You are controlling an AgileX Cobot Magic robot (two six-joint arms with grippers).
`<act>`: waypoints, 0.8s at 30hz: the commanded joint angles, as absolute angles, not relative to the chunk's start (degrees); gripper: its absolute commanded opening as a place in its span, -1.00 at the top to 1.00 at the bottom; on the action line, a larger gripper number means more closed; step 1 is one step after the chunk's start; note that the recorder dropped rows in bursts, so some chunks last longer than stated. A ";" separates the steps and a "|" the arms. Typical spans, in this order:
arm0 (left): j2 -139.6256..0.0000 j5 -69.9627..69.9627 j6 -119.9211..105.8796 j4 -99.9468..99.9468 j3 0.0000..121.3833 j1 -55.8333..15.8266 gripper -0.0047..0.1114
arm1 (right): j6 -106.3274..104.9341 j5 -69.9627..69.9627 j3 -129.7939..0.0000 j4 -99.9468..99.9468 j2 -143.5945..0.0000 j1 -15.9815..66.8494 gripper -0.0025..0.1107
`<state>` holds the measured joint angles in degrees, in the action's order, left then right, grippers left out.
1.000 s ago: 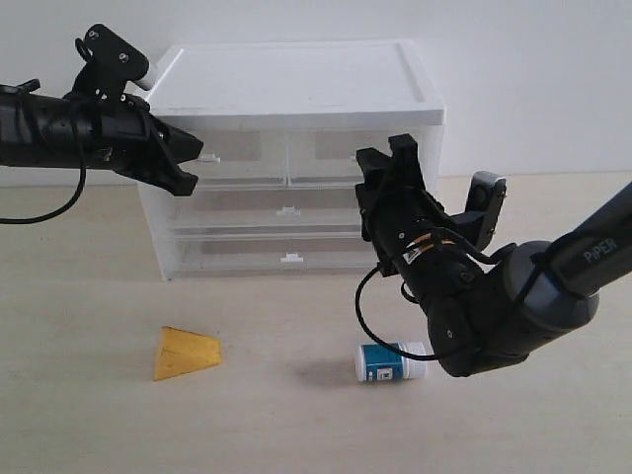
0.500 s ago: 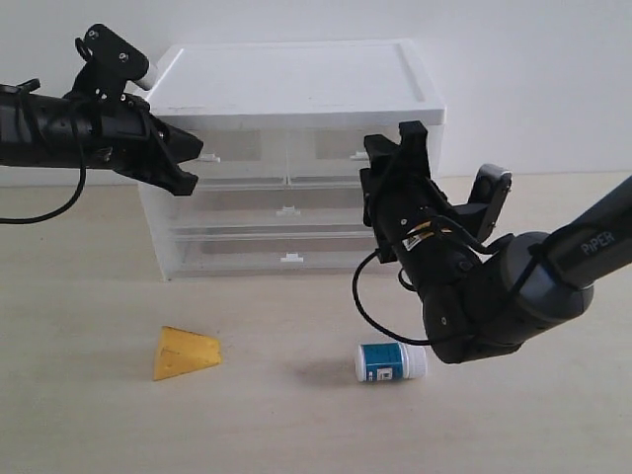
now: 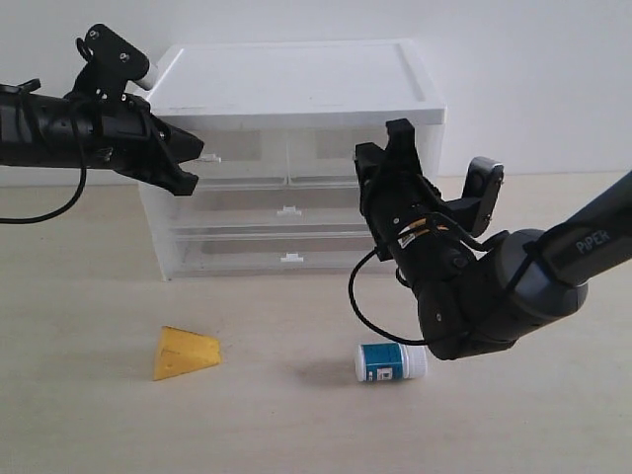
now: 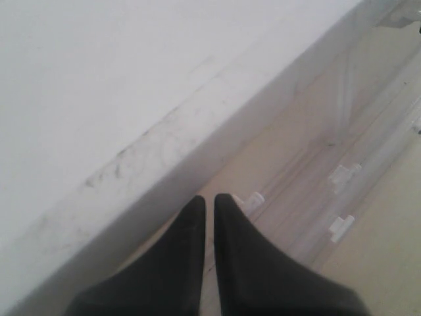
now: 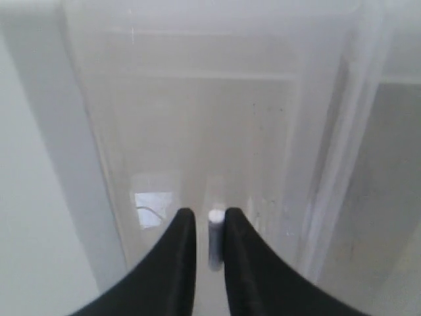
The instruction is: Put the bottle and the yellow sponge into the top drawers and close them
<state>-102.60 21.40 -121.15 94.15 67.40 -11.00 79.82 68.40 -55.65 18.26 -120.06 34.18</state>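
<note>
beige table (image 3: 99,434) bears bottle (image 3: 390,362); white wall (image 3: 533,79)

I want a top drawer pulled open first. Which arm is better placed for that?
Right. The right gripper brackets the right drawer's tab, ready to pull. The left gripper is shut, tips beside the left tab, not around it.

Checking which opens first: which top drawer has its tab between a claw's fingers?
The right top drawer: its tab handle sits between the fingers of the right claw. The left claw is shut beside the left drawer's tab, not around it.
</note>
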 commanded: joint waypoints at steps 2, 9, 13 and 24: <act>-102.60 19.46 -121.03 96.16 68.60 -10.50 0.85 | 78.27 69.96 -56.57 20.21 -119.88 33.60 0.77; -102.60 19.46 -121.03 96.16 68.60 -10.50 0.85 | 77.37 69.96 -56.57 20.79 -119.88 33.60 0.77; -102.60 19.46 -121.03 96.16 68.60 -10.50 0.85 | 77.63 69.96 -56.57 21.18 -119.88 33.60 0.80; -102.60 19.46 -121.03 96.16 68.60 -10.50 0.85 | 77.98 69.96 -56.57 20.69 -119.88 33.71 0.96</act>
<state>-102.72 21.55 -121.15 94.15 67.53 -11.00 78.40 68.15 -55.70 18.92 -120.27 34.27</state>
